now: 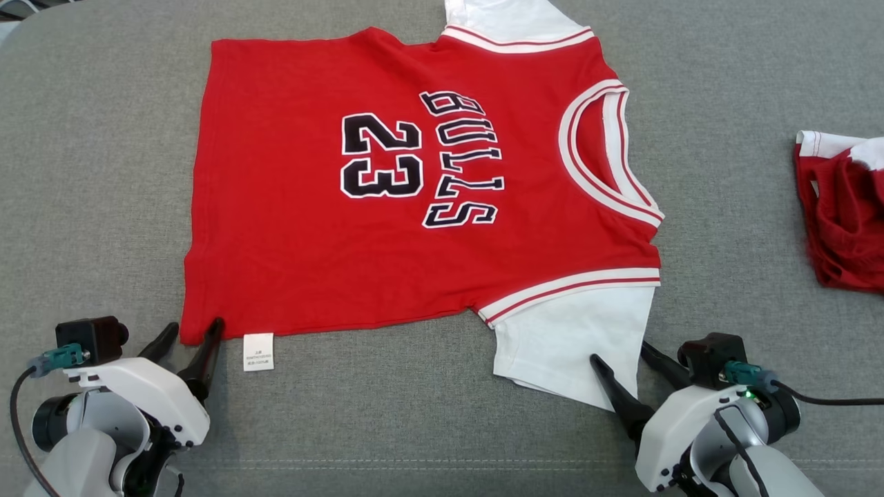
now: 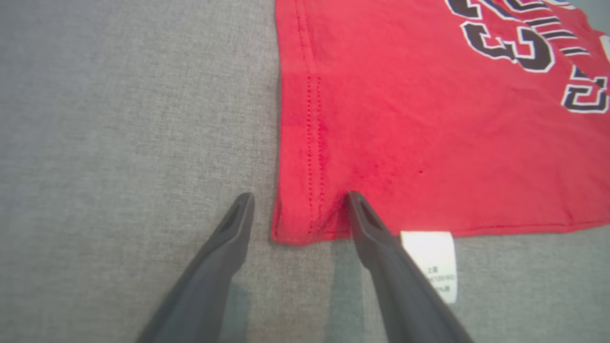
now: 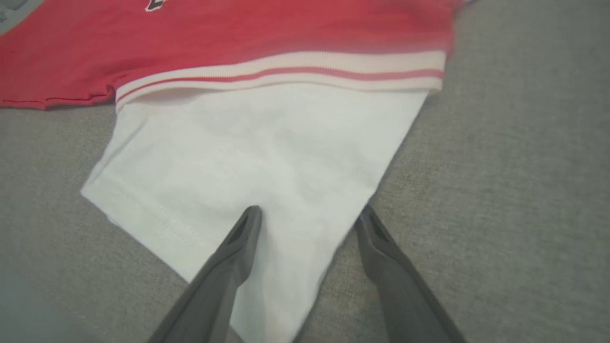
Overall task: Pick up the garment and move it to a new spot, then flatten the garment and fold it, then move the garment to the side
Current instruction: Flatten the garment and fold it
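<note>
Risk first, from the head view: the garment, a red jersey, lies spread flat and face up across the middle of the grey cloth surface. Both grippers sit at its near edge with nothing held. My left gripper stands wide open at the hem corner, and my right gripper stands wide open at the tip of the white sleeve. If the two close unevenly, I judge the fold would go skewed. A second red garment lies crumpled well apart at the right edge, and a wide swing on that side could drag it.

Left wrist view: one finger rests off the cloth and the other on the red fabric just inside the corner, with the care label just beside it. Closing here might pinch only the top layer, or catch the label and not the hem.

Right wrist view: the fingers straddle the sleeve's pointed tip, one over the white cloth and one on the grey beside its edge. That thin point could slip out on lifting.

Underneath is soft, woven grey upholstery, which may bunch under the fingers. Of the room I can make out next to nothing beyond the surface's rounded far corner.
</note>
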Controlling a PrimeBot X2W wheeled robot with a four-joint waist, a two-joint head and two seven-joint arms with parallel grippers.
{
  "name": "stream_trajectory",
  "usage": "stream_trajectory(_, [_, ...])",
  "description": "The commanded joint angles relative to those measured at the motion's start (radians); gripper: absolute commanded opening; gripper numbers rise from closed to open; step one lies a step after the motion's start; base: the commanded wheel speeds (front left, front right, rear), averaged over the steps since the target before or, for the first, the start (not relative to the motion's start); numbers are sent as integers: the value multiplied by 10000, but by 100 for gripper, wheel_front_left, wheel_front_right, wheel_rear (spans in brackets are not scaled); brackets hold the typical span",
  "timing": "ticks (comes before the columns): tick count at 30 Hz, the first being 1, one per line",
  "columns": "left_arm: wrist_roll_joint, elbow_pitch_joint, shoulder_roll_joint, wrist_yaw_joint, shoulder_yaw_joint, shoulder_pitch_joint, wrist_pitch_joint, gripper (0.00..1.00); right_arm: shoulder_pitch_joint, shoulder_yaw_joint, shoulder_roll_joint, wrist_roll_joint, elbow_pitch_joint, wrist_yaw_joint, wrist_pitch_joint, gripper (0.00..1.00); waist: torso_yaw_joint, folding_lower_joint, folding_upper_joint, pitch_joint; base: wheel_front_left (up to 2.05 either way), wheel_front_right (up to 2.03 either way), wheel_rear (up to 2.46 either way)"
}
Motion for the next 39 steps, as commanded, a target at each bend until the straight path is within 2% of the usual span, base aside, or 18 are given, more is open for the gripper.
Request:
stream_trajectory(1, [-116, 34, 404, -81, 229, -389, 75, 100, 33, 444, 35, 183, 332, -2, 411, 100, -35, -1, -1, 65, 0, 0, 0])
stream_trajectory(4, [-332, 177, 407, -118, 65, -459, 228, 100, -23, 621, 46, 297, 450, -2, 571, 100, -54, -1, -1, 102, 0, 0, 0])
stream_trajectory(5, [-410, 198, 404, -125, 23, -477, 262, 78, -39, 665, 42, 332, 482, -2, 606, 100, -49, -1, -1, 109, 0, 0, 0])
stream_trajectory(6, [-471, 213, 415, -131, -22, -492, 276, 37, -44, 737, 52, 411, 526, -2, 695, 49, -41, -1, -1, 119, 0, 0, 0])
stream_trajectory(7, [-552, 237, 423, -136, -71, -498, 322, 0, -64, 760, 39, 431, 552, -2, 732, 36, -41, -1, -1, 131, 0, 0, 0])
stream_trajectory(8, [-616, 248, 440, -140, -123, -500, 343, 0, -69, 740, 54, 467, 573, -2, 734, 0, -35, -1, -1, 135, 0, 0, 0])
stream_trajectory(12, [-792, 111, 492, -148, -311, -397, 258, 0, 119, 611, 64, 616, 553, -2, 814, 0, 29, -1, -1, 112, 0, 0, 0])
stream_trajectory(21, [-1315, -879, 808, -139, -475, 931, 250, 0, 1708, -215, 52, 1036, -823, -2, 1156, 0, -2, -1, -1, -221, 0, 0, 0])
stream_trajectory(30, [-1615, -3017, 1375, 583, -105, 2660, 565, 0, 3548, -1504, 216, 1400, -3326, -2, 2303, 0, -33, -1, -1, -269, 0, 0, 0])
stream_trajectory(35, [-2055, -4512, 1778, 805, 163, 2918, 1278, 0, 3436, -2007, 464, 2393, -4320, -2, 3132, 0, -9, -1, -1, -133, 0, 0, 0])
stream_trajectory(39, [-2388, -5539, 2321, 886, 357, 2598, 2152, 0, 2470, -2332, 260, 3158, -4705, -2, 4046, 0, -16, -1, -1, 54, 0, 0, 0])
